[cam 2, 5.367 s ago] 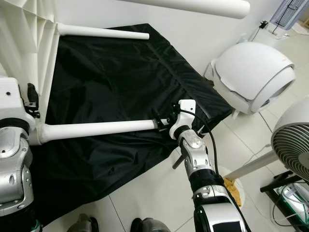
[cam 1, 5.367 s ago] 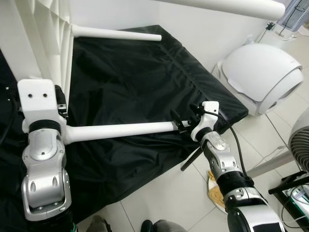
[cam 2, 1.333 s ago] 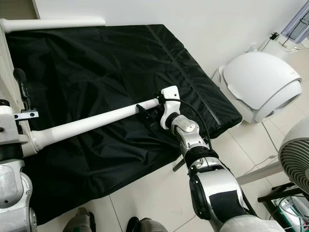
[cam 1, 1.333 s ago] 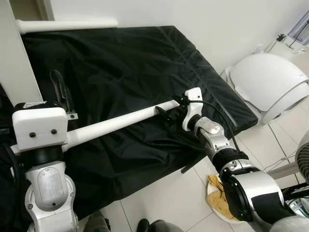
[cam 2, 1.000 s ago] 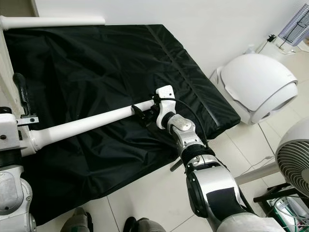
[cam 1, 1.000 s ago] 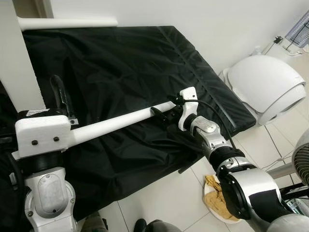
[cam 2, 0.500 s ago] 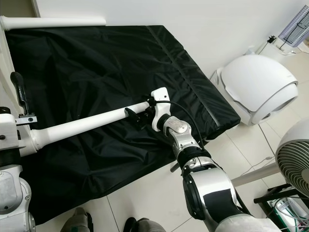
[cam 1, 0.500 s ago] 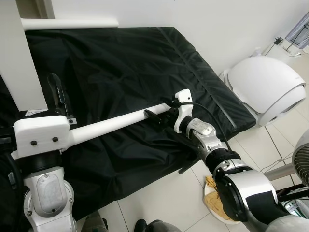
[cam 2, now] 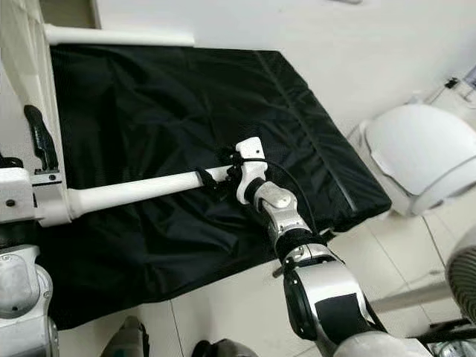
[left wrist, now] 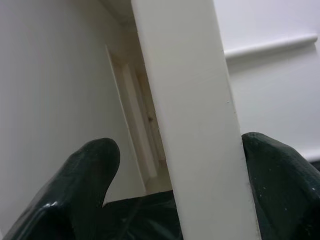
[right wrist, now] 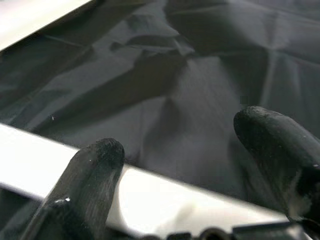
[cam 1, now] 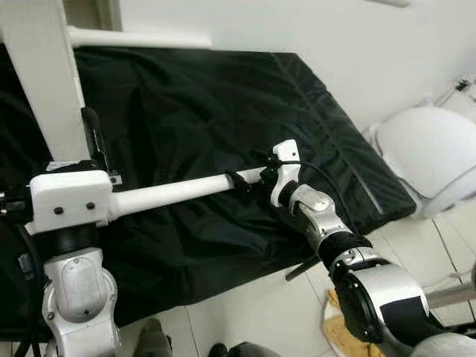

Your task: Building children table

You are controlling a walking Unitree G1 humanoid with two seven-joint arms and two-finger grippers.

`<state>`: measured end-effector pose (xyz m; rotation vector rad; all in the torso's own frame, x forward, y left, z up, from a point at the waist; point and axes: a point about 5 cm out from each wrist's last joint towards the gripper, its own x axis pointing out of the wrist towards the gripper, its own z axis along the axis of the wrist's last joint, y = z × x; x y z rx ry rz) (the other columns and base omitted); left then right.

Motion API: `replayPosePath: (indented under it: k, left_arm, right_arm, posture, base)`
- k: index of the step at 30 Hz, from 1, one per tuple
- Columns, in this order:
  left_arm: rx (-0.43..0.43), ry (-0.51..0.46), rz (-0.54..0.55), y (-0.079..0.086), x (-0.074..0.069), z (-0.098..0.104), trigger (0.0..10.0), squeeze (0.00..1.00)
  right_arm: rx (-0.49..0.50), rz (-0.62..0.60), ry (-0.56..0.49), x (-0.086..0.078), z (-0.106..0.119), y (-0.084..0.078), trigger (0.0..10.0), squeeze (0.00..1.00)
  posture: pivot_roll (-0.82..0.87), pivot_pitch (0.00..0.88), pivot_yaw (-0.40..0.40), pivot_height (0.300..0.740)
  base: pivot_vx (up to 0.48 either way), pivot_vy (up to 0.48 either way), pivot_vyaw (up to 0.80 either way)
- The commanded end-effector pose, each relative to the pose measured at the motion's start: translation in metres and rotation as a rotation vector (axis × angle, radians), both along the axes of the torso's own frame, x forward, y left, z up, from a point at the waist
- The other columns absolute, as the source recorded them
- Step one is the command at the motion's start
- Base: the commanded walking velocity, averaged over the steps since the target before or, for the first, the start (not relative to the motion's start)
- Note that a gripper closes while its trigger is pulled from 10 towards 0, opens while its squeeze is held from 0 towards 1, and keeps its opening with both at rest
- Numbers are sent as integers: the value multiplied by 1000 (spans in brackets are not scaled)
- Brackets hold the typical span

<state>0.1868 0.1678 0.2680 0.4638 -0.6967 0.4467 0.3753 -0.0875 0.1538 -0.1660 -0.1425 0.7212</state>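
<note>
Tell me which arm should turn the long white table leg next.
Right. The right gripper already has its open fingers over the long white table leg near its free end, while the left gripper is braced against the flat white table panel.

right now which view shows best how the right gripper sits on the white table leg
The left eye view: the right gripper sits open over the free end of the white table leg above the black mat. The right eye view shows the same. The right wrist view shows two fingertips apart over the leg. The left wrist view shows a white frame bar.
</note>
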Motion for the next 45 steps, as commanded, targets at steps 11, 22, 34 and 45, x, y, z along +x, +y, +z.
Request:
replayPosePath:
  k: [11, 22, 34, 45]
  left_arm:
    - [58, 63, -192, -16, 5, -7, 10000, 0]
    - [110, 168, -391, -28, 11, -20, 10000, 0]
    - [104, 312, -503, -28, 25, -48, 10000, 0]
    - [110, 423, -563, -38, 37, -78, 10000, 0]
  right_arm:
    - [-32, -19, 32, -3, -12, 0, 10000, 0]
    - [-11, -24, 48, -3, -13, 5, 10000, 0]
    - [53, -248, 10, 2, -11, -7, 10000, 0]
    - [122, -362, -22, -2, -14, -7, 10000, 0]
  posture:
    - [152, 106, -149, 740]
    - [155, 121, -133, 740]
    - [140, 115, -91, 740]
    - [107, 80, -25, 740]
  base:
    - [0, 0, 796]
    - [0, 0, 652]
    - [0, 0, 0]
    - [0, 0, 0]
